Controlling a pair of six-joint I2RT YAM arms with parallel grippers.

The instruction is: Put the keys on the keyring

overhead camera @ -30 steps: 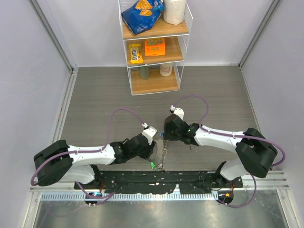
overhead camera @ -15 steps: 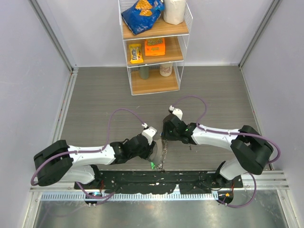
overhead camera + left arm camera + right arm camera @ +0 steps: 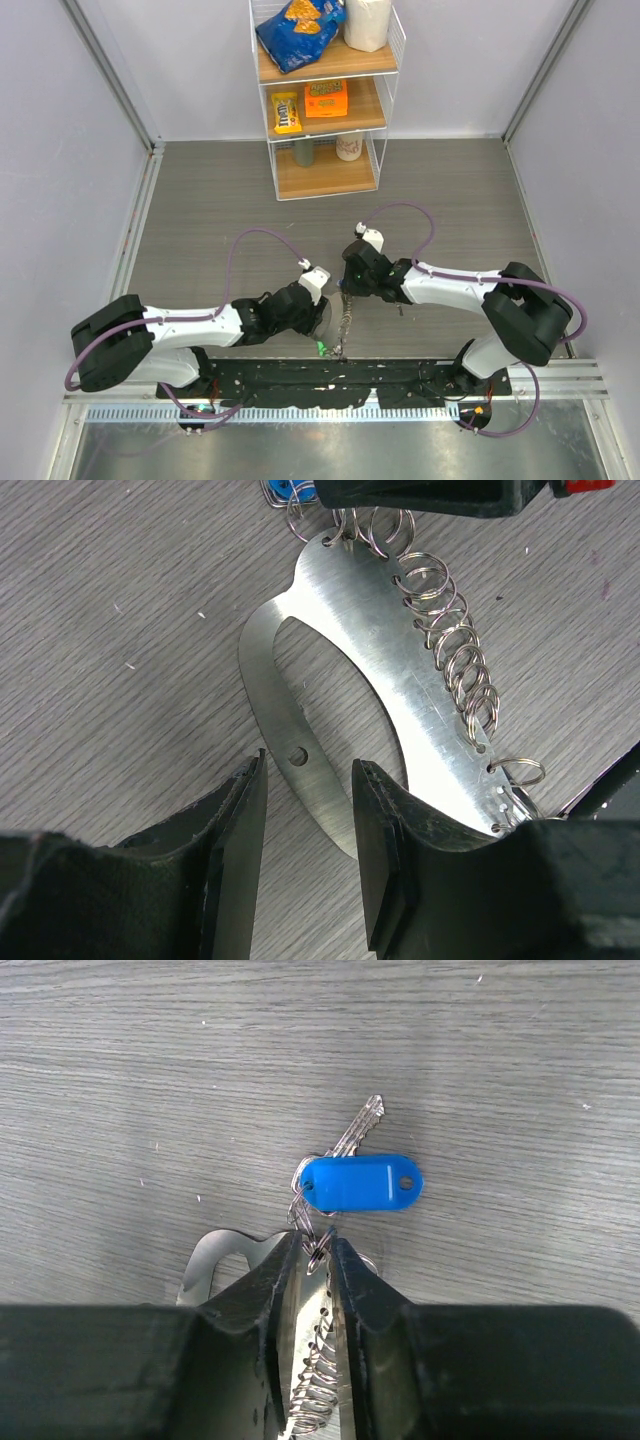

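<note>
Left claw was part open over the thin side of the keyring — the strip filled only part of the gap between my pads, low centre of the left wrist view. Right claw was drawn nearly together around the end rings of the chain, bottom centre of its view. Couldn't tell if the pads had bitten. In the overhead view all this sat just below centre, between my two wrists, with the green tag at the lower end.

One key lay flat on the table, above centre in the right wrist view. Its head was tucked under the blue tag, and both looked hooked to the small rings at my fingertips. Second key — not visible.

My read: the keyring is a stiff, light, slick metal plate. The narrow side is a fair hold but may pivot, so grip square. The chain is floppy and will swing. The key is thin and lies flat, so it's hard to pinch off the surface; the tag or head is the better hold.
</note>
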